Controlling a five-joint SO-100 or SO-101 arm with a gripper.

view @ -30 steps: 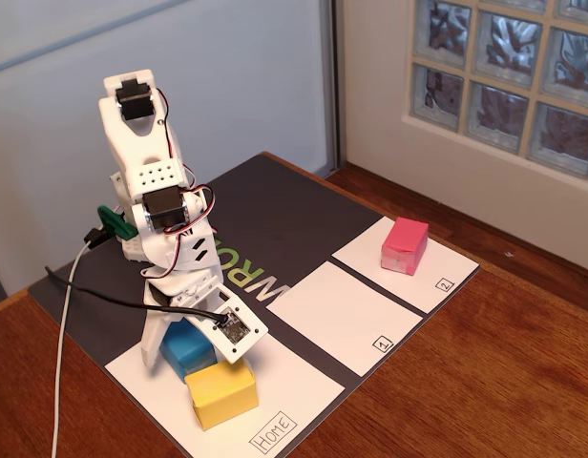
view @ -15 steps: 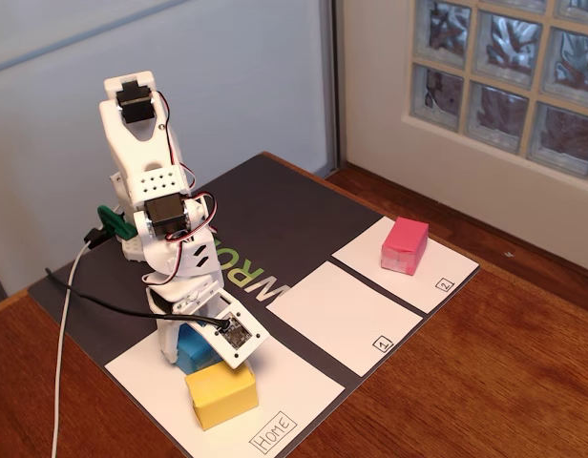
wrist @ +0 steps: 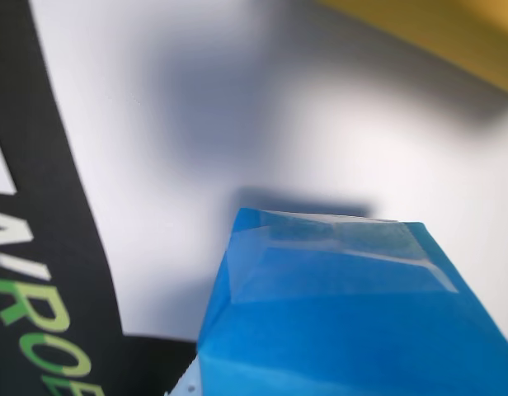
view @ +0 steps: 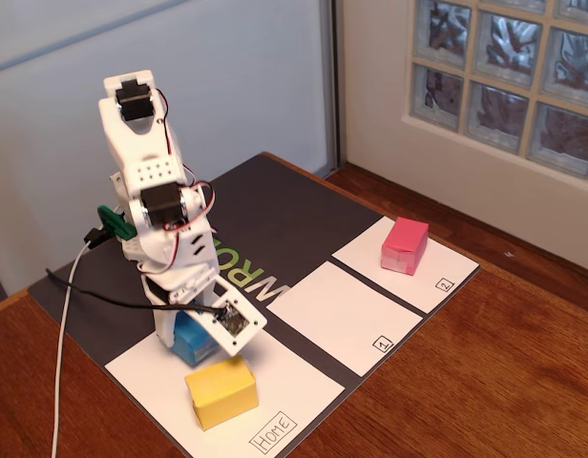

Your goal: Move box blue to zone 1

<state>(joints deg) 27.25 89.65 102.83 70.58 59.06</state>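
The box blue sits on the white Home panel at the near left of the mat, in the fixed view. My gripper reaches straight down over it, jaws on either side and closed against it, hiding most of the box. Close up in the wrist view, the box blue fills the lower frame over white paper, and only a bit of one finger is in frame. Zone 1, the white panel with a boxed "1", lies to the right with nothing on it.
A yellow block rests just in front of the box on the Home panel; its edge shows in the wrist view. A pink block stands on the panel marked "2". A white cable trails off the mat's left side.
The gripper has stayed over the blue box and its jaws have drawn in around it. More of the box is hidden than a second ago. The yellow and pink blocks have not moved.
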